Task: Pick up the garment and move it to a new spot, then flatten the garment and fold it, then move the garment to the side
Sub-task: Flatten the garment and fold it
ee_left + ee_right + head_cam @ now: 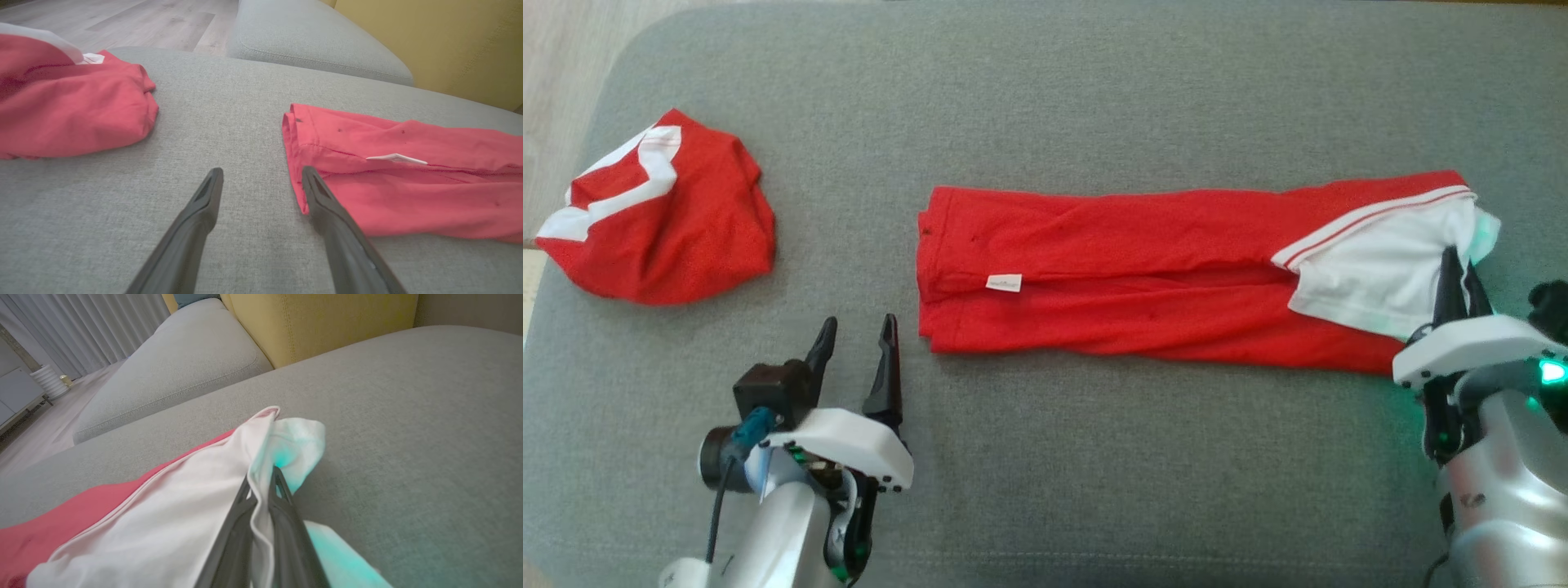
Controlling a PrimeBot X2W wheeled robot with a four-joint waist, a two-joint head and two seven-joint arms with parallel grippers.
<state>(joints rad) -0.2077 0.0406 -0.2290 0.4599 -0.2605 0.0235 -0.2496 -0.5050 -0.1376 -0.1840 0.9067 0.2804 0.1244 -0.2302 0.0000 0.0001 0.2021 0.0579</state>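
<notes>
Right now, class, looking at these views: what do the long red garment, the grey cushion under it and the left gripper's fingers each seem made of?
Long red garment: thin soft fabric, perhaps cotton or polyester, matte; it creases and folds limply. Grey cushion: coarse woven upholstery, matte; speckled weave shows. Left gripper fingers: hard dark plastic or rubber, smooth, dull sheen.

A crumpled red-and-white cloth [662,220] lies at the left of the grey cushion [1094,98]. Beyond it are a second grey seat [171,355], a yellow backrest [327,322], pale curtains [81,326] and wooden floor [143,20].
</notes>
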